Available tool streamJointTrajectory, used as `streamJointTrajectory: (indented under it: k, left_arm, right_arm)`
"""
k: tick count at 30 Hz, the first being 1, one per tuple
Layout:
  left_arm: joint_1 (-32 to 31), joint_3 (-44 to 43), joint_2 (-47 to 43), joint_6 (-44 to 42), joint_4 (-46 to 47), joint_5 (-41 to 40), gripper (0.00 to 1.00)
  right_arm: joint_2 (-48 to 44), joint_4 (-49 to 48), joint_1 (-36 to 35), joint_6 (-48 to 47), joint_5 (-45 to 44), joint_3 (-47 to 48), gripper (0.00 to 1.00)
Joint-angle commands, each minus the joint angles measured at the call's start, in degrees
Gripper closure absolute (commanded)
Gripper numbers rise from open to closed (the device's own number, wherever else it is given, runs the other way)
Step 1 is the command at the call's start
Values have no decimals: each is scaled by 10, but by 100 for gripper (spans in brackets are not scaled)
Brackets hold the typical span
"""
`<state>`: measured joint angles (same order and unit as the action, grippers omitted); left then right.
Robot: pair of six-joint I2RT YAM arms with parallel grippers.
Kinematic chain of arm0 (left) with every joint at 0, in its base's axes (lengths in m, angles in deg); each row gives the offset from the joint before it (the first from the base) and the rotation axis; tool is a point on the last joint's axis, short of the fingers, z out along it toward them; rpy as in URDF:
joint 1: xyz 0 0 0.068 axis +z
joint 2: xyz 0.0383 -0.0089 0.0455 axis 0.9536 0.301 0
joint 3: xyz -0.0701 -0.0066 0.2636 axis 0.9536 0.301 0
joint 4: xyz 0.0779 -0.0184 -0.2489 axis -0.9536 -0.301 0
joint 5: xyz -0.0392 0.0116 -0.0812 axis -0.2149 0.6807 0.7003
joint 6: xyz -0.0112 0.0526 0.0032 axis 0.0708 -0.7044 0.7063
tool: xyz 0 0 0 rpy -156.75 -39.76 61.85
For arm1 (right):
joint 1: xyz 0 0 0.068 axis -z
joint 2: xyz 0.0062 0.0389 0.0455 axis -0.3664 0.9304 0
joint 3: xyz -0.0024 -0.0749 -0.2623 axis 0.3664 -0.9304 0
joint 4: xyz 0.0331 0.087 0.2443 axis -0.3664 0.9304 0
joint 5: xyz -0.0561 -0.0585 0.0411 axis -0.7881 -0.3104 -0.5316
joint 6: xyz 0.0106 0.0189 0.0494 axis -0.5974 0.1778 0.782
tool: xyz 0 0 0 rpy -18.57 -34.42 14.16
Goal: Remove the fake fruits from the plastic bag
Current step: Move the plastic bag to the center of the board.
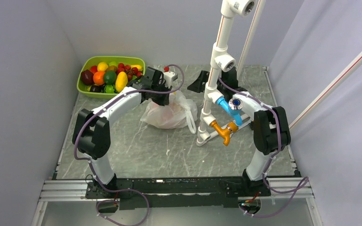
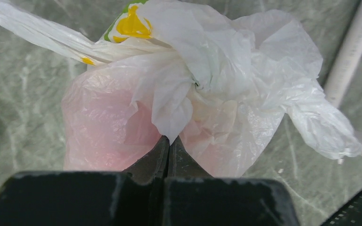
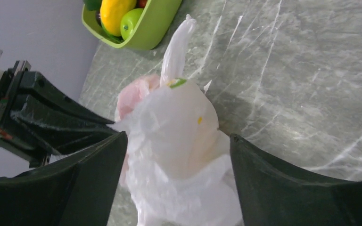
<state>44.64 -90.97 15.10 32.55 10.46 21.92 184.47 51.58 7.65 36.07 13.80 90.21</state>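
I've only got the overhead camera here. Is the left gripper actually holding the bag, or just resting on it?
Observer: Holding it. The left wrist view shows the left gripper shut, pinching a fold of the plastic bag.
Operator: And the right one?
Observer: The right gripper is open, with its fingers still short of the bag.
Operator: What's inside?
Observer: Close up, I can only make out a red shape through the film.

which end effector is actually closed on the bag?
The left end effector: pinched shut on the bag. The right end effector is wide open beside it.
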Motion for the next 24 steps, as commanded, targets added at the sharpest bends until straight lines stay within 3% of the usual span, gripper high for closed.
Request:
streamJointTrajectory:
  k: [1,9,20,24]
  left_arm:
    - [-1,-25,1,43,14,63,100]
    - [-2,-31,3,44,-1,5,100]
    - [-1,-39,8,54,-13,-11,100]
    - [-2,-38,7,58,-8,-7,100]
  right_arm:
    - [21,-5,3,-13,31,47,24]
    - [37,29,-26,-43,33,79,31]
    - [52,113,-62,-97,1,131,27]
    - [61,113,-66,-93,12,137,35]
